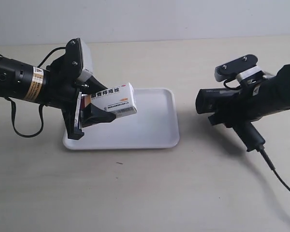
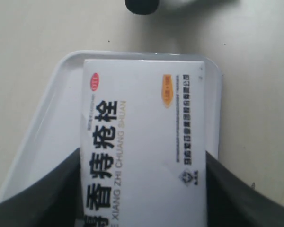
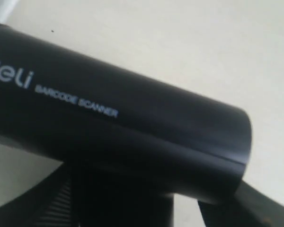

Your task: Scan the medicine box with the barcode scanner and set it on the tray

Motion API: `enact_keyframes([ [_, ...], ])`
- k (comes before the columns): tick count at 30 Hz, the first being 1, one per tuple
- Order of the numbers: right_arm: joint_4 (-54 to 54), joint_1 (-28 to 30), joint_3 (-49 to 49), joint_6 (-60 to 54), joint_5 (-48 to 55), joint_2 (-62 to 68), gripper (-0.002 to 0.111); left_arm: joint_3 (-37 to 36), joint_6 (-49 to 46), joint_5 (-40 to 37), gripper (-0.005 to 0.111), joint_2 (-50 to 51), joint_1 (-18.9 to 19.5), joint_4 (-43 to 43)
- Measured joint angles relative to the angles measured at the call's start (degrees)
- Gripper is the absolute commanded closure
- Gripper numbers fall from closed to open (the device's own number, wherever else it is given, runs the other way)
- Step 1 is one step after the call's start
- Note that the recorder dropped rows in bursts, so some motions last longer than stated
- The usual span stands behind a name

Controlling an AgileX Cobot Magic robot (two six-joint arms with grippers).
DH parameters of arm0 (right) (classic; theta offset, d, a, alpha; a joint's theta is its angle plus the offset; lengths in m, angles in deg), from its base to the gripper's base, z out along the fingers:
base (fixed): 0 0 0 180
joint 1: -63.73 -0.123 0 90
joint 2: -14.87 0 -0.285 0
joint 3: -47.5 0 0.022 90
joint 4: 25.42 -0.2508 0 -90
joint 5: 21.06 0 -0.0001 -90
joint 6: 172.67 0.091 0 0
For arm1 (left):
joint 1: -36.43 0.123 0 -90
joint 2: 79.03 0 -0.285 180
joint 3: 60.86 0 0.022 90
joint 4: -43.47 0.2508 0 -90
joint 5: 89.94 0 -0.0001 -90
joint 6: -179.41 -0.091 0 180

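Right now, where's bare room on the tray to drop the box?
The tray holds nothing on its floor; the half toward its right rim in the exterior view is open. Its left edge is crowded: the left gripper holds the medicine box above it. The barcode scanner, in the right gripper, sits off the tray.

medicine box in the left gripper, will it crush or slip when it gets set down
The small white cardboard medicine box looks light and hollow, so a hard squeeze could dent it. Its glossy printed faces may slide between the left gripper's fingers. Flat-sided, it should rest steady, not roll.
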Motion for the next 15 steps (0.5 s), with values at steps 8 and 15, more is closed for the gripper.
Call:
enact_keyframes([
  [8,5.0,0.0,0.0,-3.1,3.6,-9.2,0.108,0.0,0.0,0.0,0.107,0.0,0.0,0.0],
  [15,6.4,-0.2,-2.4,-4.0,6.7,-10.0,0.108,0.0,0.1,0.0,0.107,0.0,0.0,0.0],
])
